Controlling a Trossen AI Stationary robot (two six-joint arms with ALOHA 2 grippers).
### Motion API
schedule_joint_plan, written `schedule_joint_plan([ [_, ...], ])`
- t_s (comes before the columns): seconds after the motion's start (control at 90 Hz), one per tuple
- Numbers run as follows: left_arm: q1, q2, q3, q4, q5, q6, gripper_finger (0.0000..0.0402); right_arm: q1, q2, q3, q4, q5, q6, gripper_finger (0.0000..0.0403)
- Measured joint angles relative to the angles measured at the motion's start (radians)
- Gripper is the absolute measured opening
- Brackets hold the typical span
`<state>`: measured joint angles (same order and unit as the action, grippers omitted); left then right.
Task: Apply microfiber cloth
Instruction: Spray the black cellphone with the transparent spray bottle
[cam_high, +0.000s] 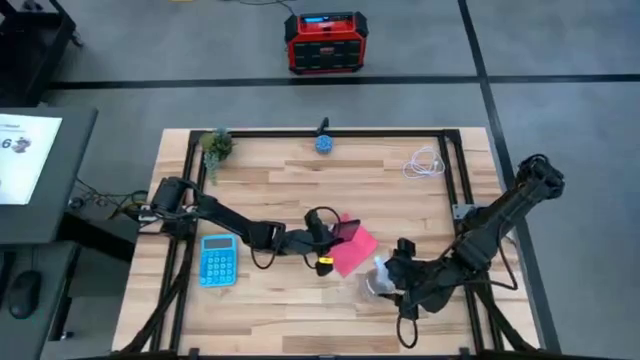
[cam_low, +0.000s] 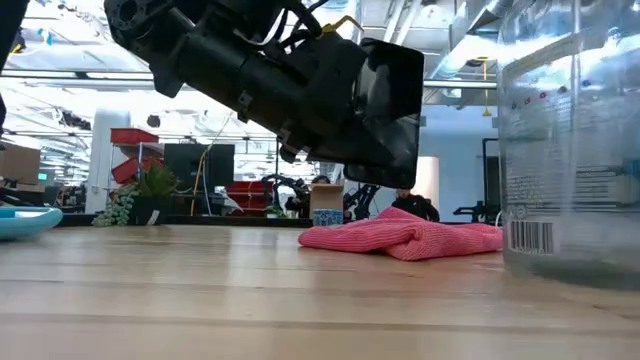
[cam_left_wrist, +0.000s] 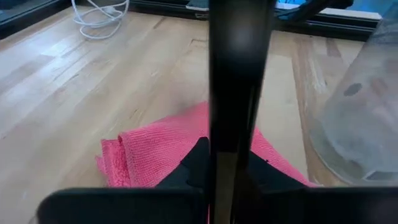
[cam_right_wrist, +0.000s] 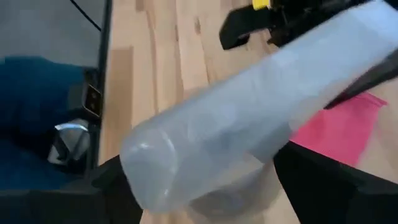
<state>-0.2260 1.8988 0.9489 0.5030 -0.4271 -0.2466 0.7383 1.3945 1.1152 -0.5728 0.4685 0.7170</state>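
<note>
The pink-red microfiber cloth (cam_high: 355, 252) lies crumpled on the wooden table near its middle, also seen in the low view (cam_low: 405, 235) and the left wrist view (cam_left_wrist: 155, 149). My left gripper (cam_high: 326, 238) is just left of it, shut on a black phone (cam_high: 345, 231) that hangs above the cloth (cam_low: 395, 90). My right gripper (cam_high: 398, 275) is to the right of the cloth, shut on a clear plastic bottle (cam_high: 378, 282) whose base stands on the table (cam_low: 575, 150). My left gripper pinches the phone's two flat faces between its two fingers (cam_left_wrist: 194, 163), at the phone's end nearest the wrist (cam_left_wrist: 230, 158). The fingers come in about level from the table's left. The phone is seen edge-on, lifted clear above the cloth. My right gripper has the bottle's round body (cam_right_wrist: 249, 124) between its two fingers (cam_right_wrist: 115, 180), one on each side. It comes at the bottle from the table's right. In the low view the bottle stands upright with its base on the table.
A light-blue calculator (cam_high: 218, 260) lies at the table's left. At the far edge are a small plant (cam_high: 216, 146), a blue object (cam_high: 324, 143) and a coiled white cable (cam_high: 425, 163). A black frame rail (cam_high: 300, 132) borders the table.
</note>
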Motion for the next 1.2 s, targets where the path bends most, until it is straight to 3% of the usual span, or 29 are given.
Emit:
schedule_joint_plan([
  [0.322,0.000,0.000,0.000,0.000,0.000,0.004,0.0013,-0.015,0.001,-0.034,0.008,-0.040,-0.051,0.0363],
  [0.844,0.000,0.000,0.000,0.000,0.002,0.008,0.0013,-0.015,0.001,-0.034,0.005,0.138,-0.146,0.0357],
  [1.2,0.000,0.000,0.000,-0.001,0.002,0.008,0.0013,-0.014,0.000,-0.034,0.078,0.199,-0.224,0.0357],
])
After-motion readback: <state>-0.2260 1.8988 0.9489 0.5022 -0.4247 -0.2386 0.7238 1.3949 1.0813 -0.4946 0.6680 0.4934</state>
